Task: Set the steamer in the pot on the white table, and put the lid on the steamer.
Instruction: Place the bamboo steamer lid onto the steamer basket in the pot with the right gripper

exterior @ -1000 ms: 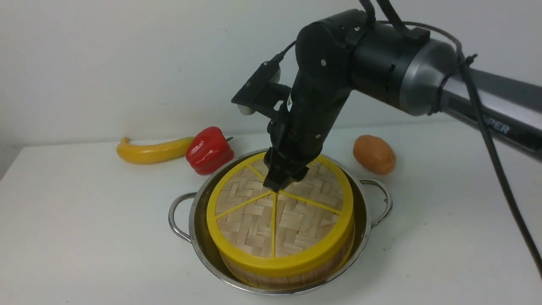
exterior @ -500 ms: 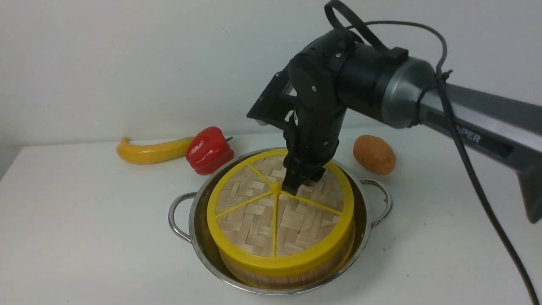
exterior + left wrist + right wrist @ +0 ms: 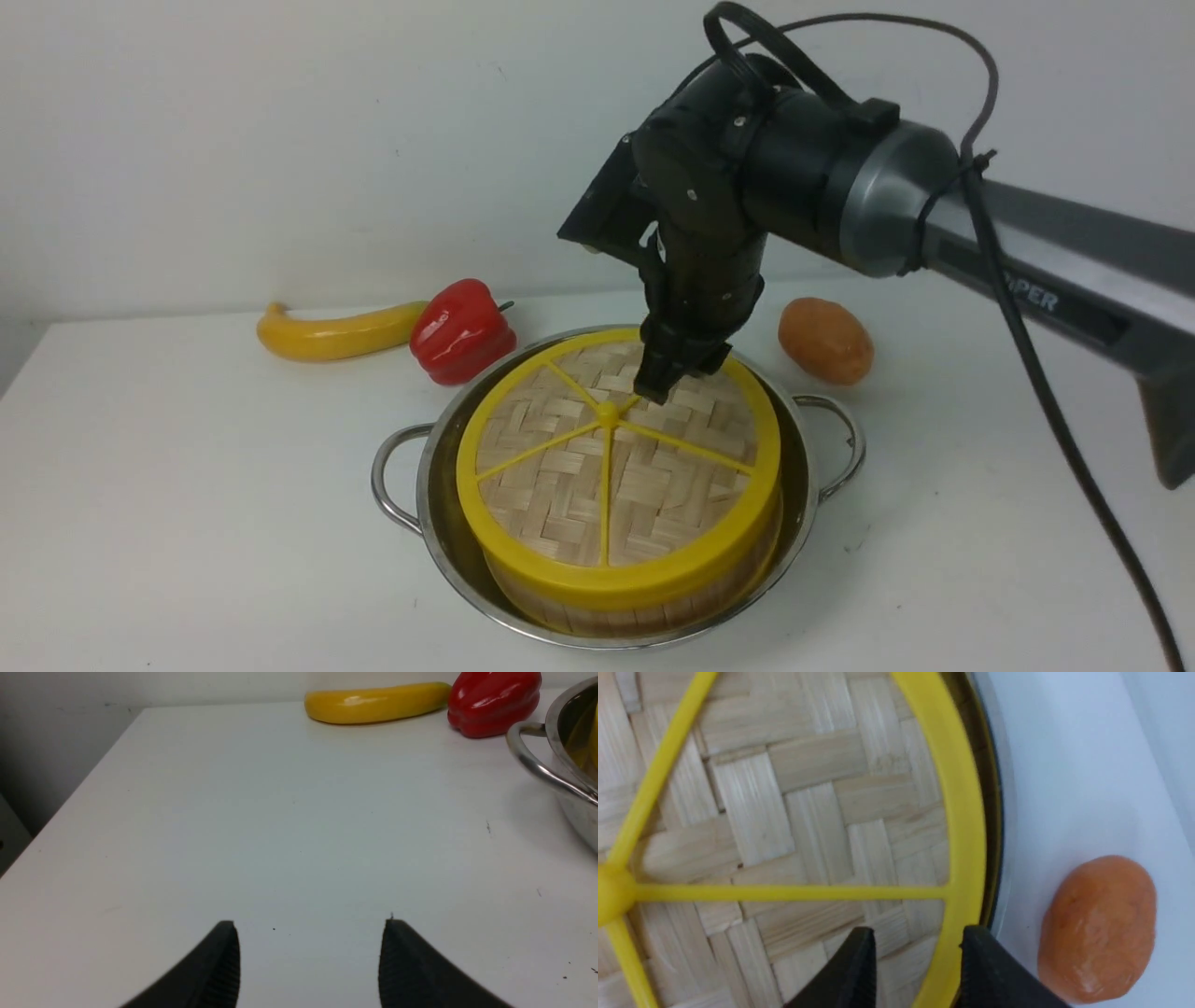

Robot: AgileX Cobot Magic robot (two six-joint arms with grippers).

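The pot (image 3: 616, 523) stands near the middle of the white table (image 3: 187, 523), well away from its edges. The steamer (image 3: 635, 597) sits inside the pot, and a narrow ring of steel shows around it. The lid (image 3: 597, 485) lies flat on the steamer, rim on rim.

The right gripper (image 3: 659, 381) hangs just above the far half of the lid, beside the centre knob. Its fingers (image 3: 852, 970) stand a little apart and hold nothing. The left gripper (image 3: 308, 961) is low over bare table to the left of the pot, with its fingers wide and nothing between them.

Much free surface lies at the left and in front of the pot. Behind it, a red pepper (image 3: 460, 331) almost touches the rim, with a yellow banana (image 3: 336, 334) beside the pepper. An orange potato (image 3: 825, 341) lies near the right handle. A plain pale wall closes the back.
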